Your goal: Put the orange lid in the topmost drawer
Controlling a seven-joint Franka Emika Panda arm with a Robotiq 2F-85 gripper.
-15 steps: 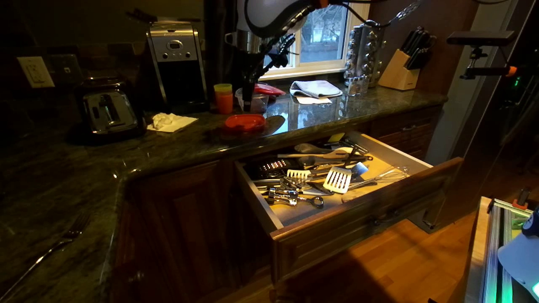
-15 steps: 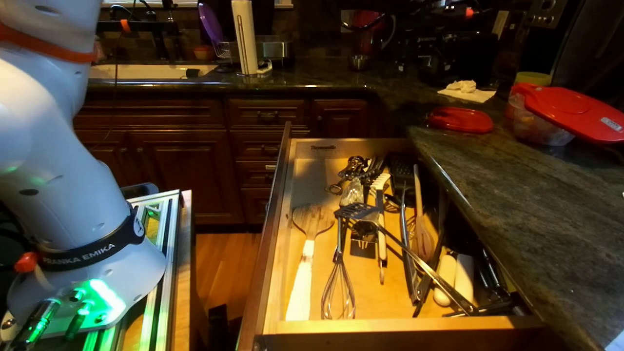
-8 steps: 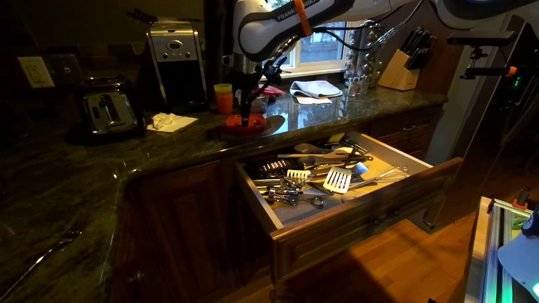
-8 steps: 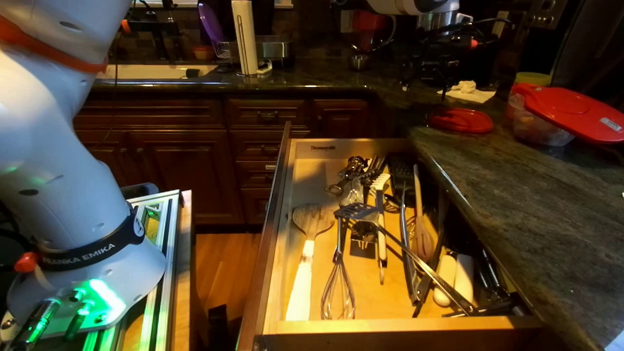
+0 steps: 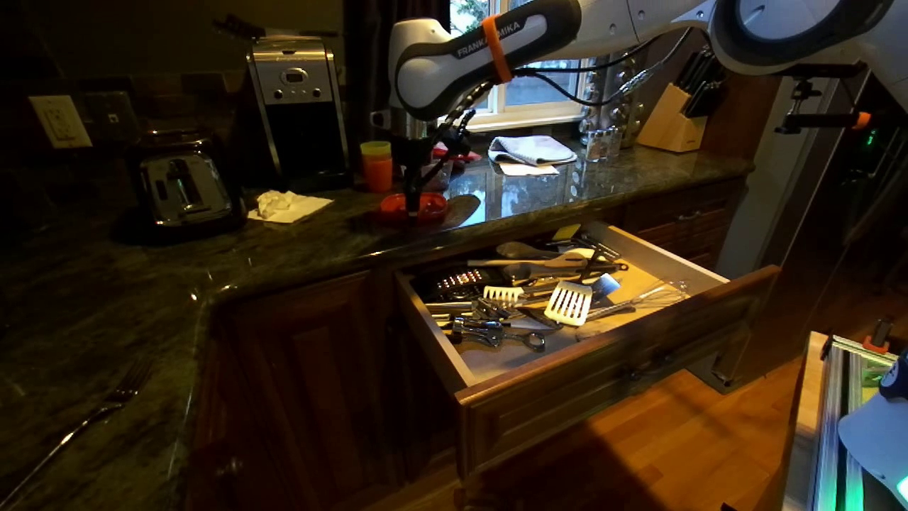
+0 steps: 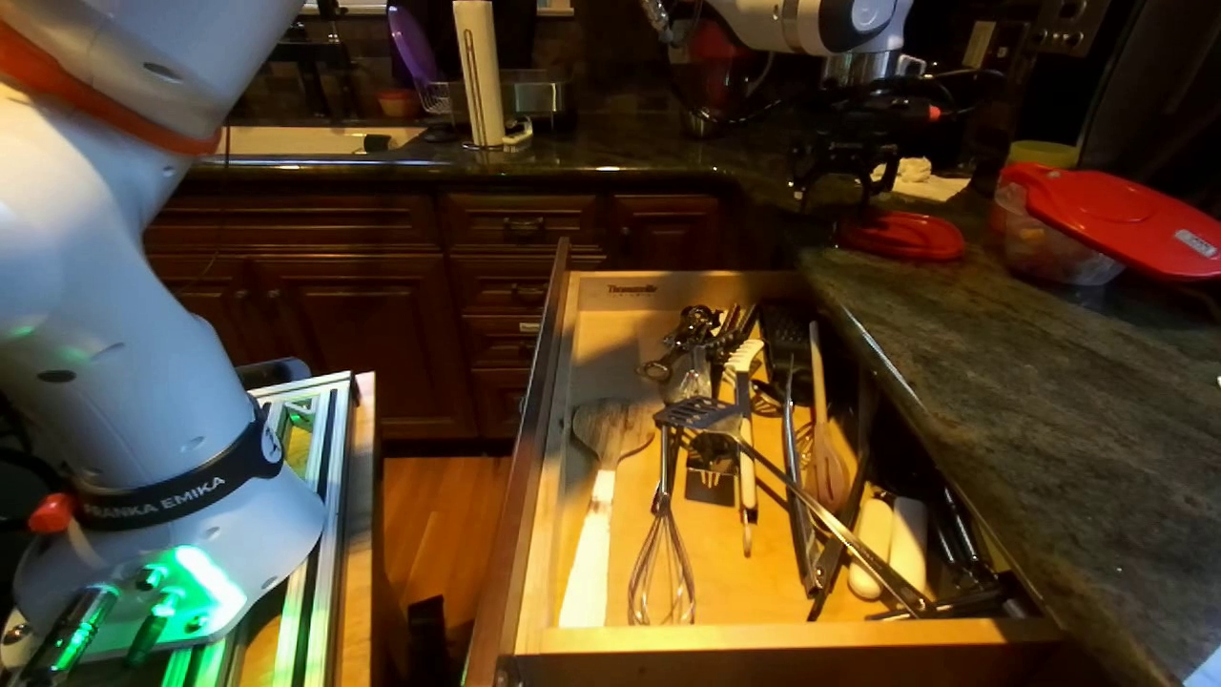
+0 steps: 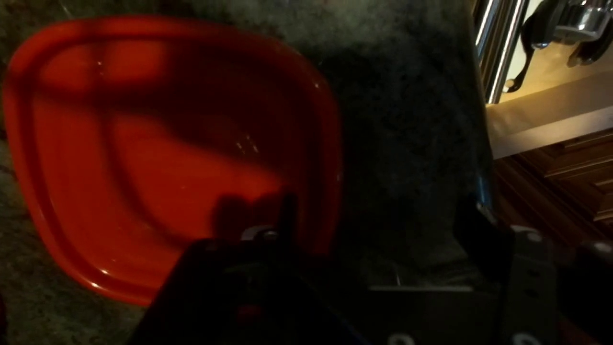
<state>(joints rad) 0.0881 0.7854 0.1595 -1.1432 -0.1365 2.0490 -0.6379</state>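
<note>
- Step in hand, my read: lining up a pinch on the orange lid (image 7: 175, 158); it is not lifted and not in the topmost drawer (image 5: 560, 394).
- The fingers (image 7: 482, 244) are spread wide, holding nothing.
- The orange lid lies flat on the bench (image 6: 1068, 382), near its edge, by one end of the pulled-out drawer in both exterior views.
- Lid vs fingers: in the wrist view one finger is over the lid, just inside its rim; the other is beyond the rim, on the drawer side. So the rim runs through the gap as seen from there. Touching or hovering just above — can't tell, too dark.
- Next move likely calls for: get low enough to straddle the rim, close on it, lift straight up, then carry it over the drawer and let go.
- The drawer holds a jumble of utensils (image 6: 701, 415), so the lid will probably end up on top of them.
- Risk: pressing down or a lopsided pinch could skid the lid — a red-topped container (image 6: 1097, 224) stands near it.
</note>
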